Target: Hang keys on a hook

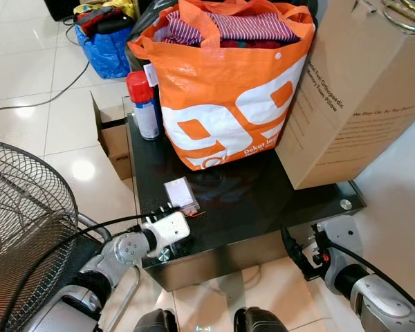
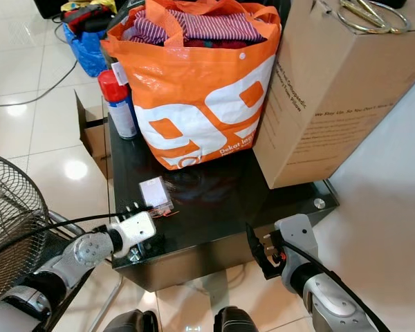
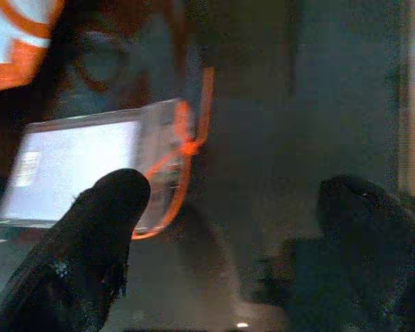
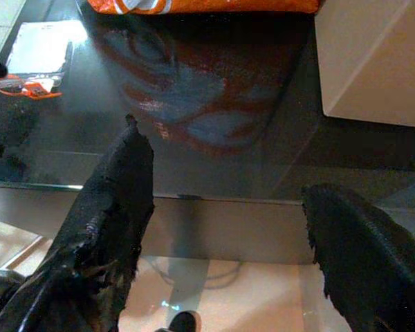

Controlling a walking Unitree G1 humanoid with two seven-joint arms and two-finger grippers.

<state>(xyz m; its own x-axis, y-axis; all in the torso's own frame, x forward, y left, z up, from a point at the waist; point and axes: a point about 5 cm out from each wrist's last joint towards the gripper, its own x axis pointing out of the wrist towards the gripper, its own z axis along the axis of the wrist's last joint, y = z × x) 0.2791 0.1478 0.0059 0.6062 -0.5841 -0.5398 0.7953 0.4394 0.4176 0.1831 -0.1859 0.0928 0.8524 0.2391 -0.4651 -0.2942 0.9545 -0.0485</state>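
Note:
A white tag in a clear holder with an orange cord (image 1: 180, 193) lies flat on the black glass table (image 1: 249, 207), near its front left part. My left gripper (image 1: 167, 209) hovers just in front of the tag, open, with nothing between its fingers. In the left wrist view the tag (image 3: 83, 169) sits just beyond one black fingertip (image 3: 117, 197). My right gripper (image 4: 225, 169) is open and empty at the table's front right edge, above the glass top, with the tag (image 4: 38, 48) far off to the side.
An orange shopping bag (image 1: 228, 90) full of clothes and a large cardboard box (image 1: 360, 97) take up the table's back half. A red-capped spray can (image 1: 144, 104) stands at the back left corner. A fan cage (image 1: 21, 228) is close on my left, a small carton (image 1: 114, 138) on the floor.

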